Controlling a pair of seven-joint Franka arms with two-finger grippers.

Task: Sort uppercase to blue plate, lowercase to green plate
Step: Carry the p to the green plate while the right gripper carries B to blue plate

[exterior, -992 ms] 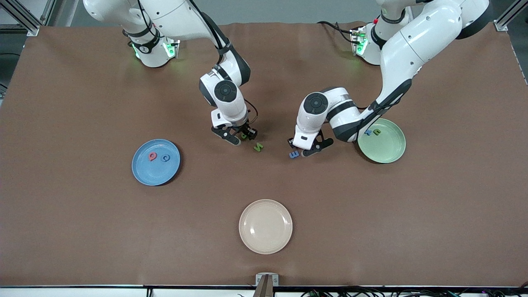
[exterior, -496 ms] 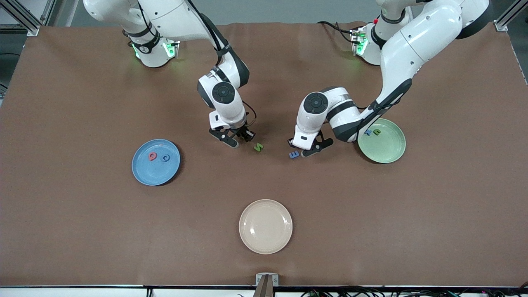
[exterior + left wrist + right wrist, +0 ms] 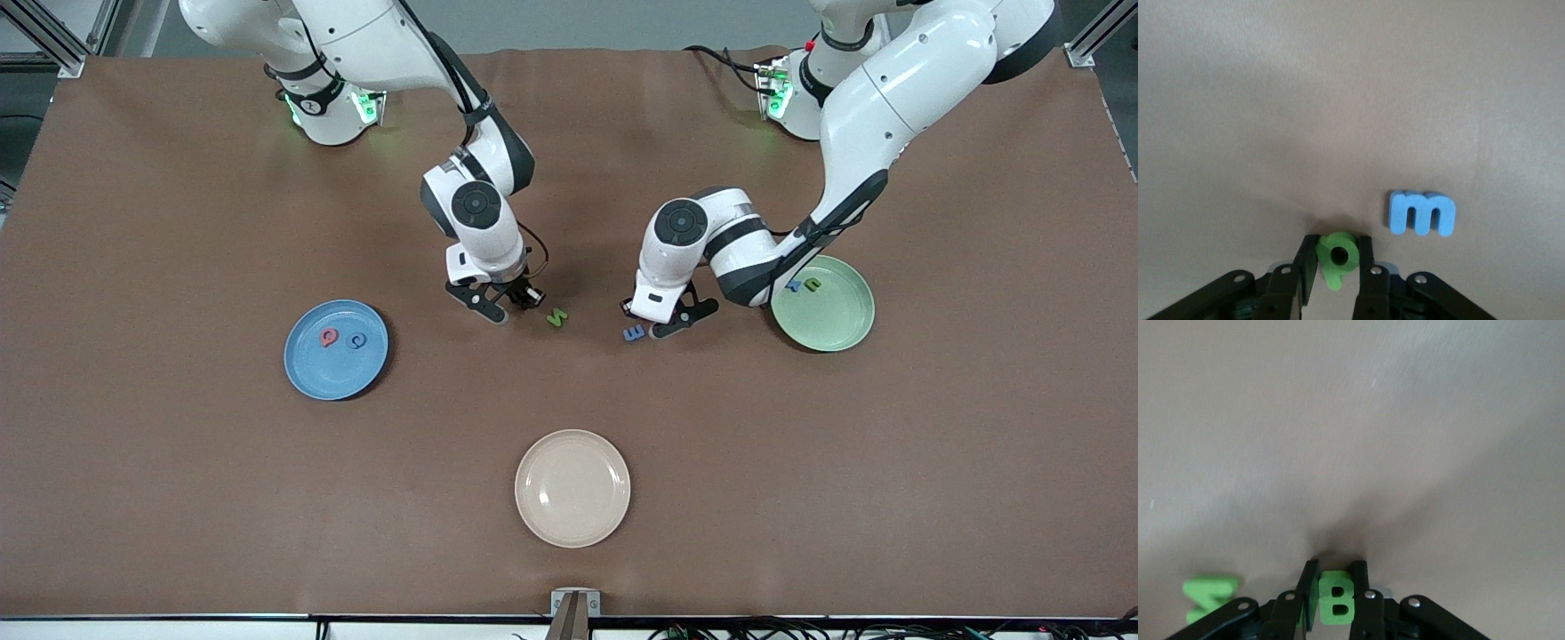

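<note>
Red Q, blue G on blue plate; x, u on green plate

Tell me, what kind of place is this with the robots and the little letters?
Probably a robot lab set up for a sorting game. Two white arms stand at a table with a brown cover. The left hand pinches a green p, the right hand a green B. Metal framing and cables edge the table.

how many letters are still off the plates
4. Green p in the left hand, blue m on the table beside it; green B in the right hand, green N on the table beside it.
</note>
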